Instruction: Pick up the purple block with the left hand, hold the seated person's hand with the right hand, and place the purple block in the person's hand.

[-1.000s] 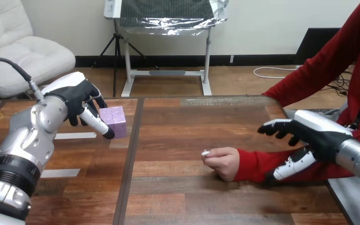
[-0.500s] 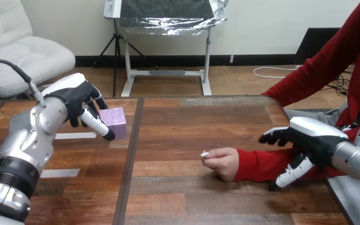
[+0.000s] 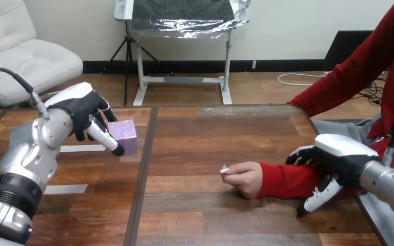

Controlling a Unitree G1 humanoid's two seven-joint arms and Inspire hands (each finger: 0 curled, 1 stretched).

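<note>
My left hand [image 3: 84,114] was curled round the block [image 3: 125,134], a pale purple cube, with the thumb across its near face, low over the wooden plank table [image 3: 200,138]. A white tape strip [image 3: 82,148] lay just below that hand. The person's hand [image 3: 243,177], a loose fist, rested left of my right hand [image 3: 338,152]. My right hand lay over their red sleeve [image 3: 282,180]; whether it gripped I could not tell.
</note>
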